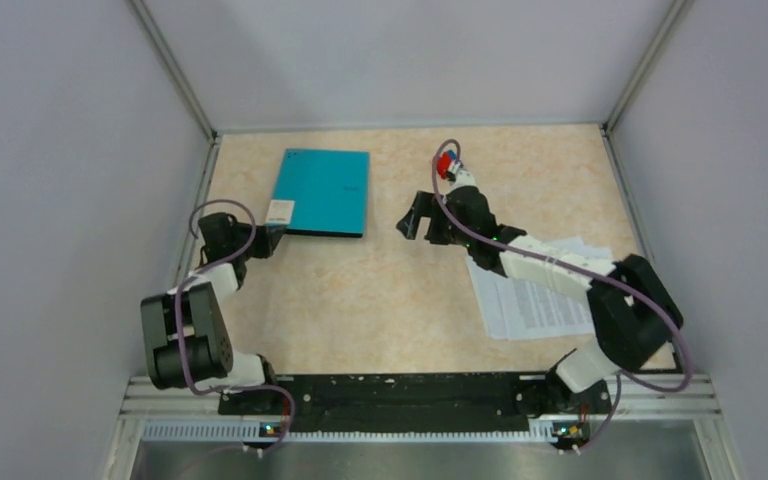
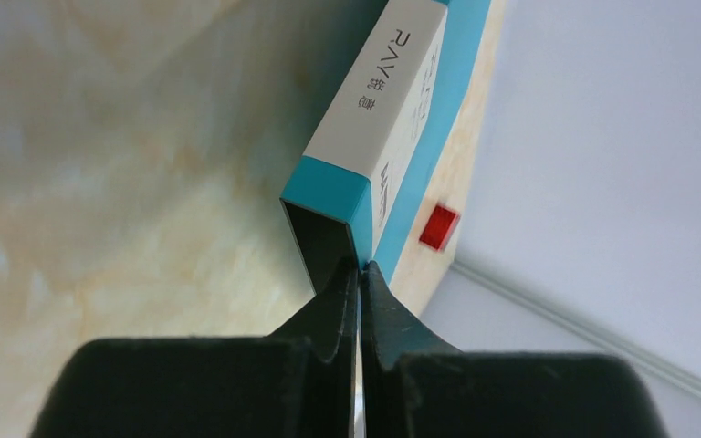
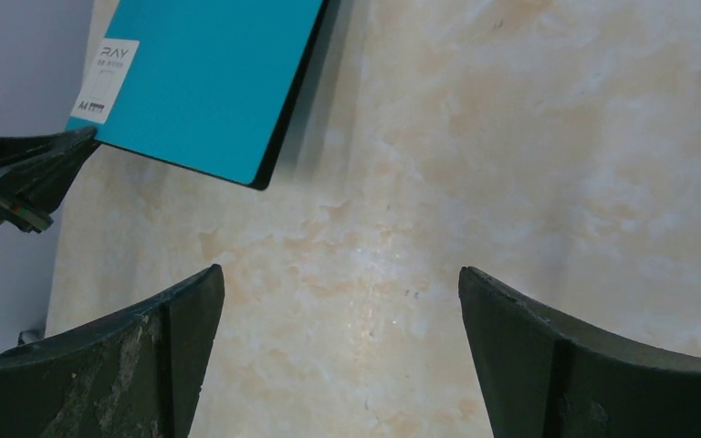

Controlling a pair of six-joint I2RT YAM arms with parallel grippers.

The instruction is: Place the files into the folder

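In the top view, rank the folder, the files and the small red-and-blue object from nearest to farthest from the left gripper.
1. The folder, far left, pinched at its near left corner by the left gripper.
2. The red-and-blue object, far centre.
3. The files, near right, partly under the right arm.

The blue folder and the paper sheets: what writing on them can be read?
"RAY": top line of the white label on the folder.
"A4": lower corner of the same label.
The label's other small lines: too blurred to read.
Files: printed lines, too small to read.
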